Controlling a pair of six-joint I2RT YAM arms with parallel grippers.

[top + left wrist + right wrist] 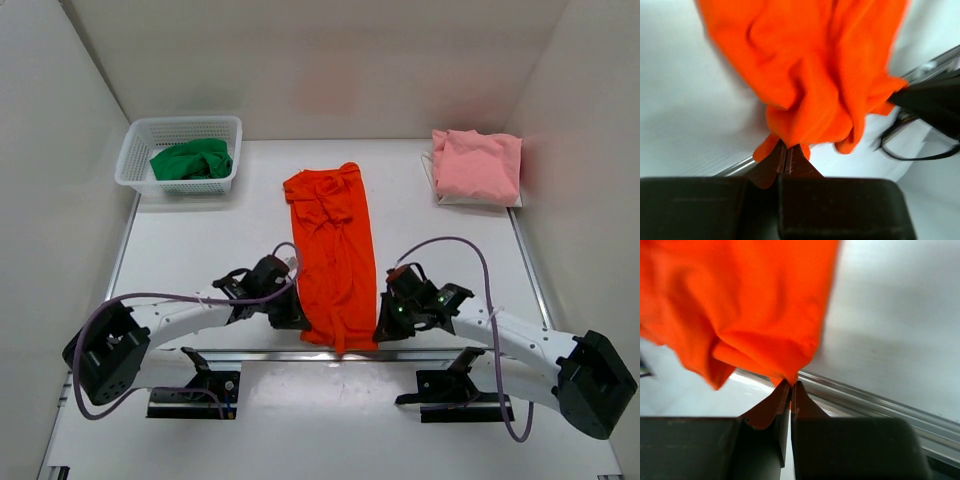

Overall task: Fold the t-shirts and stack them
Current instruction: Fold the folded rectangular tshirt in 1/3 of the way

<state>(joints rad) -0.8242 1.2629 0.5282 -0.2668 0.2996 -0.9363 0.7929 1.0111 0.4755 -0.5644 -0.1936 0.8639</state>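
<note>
Orange-red t-shirt (333, 250) lies centred as a long strip in the top view, with the left gripper (300, 318) and right gripper (383, 325) at its near corners. Each wrist view shows jaws pinched on that near edge. The end-over fold seems in hand, and next both should carry the edge evenly toward the far end.

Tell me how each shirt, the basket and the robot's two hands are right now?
orange shirt: laid out as a long strip, both near corners pinched.
pink shirt: folded, far right.
green shirt: crumpled in the basket.
basket: upright, holding one shirt.
left gripper: shut on orange shirt.
right gripper: shut on orange shirt.
</note>
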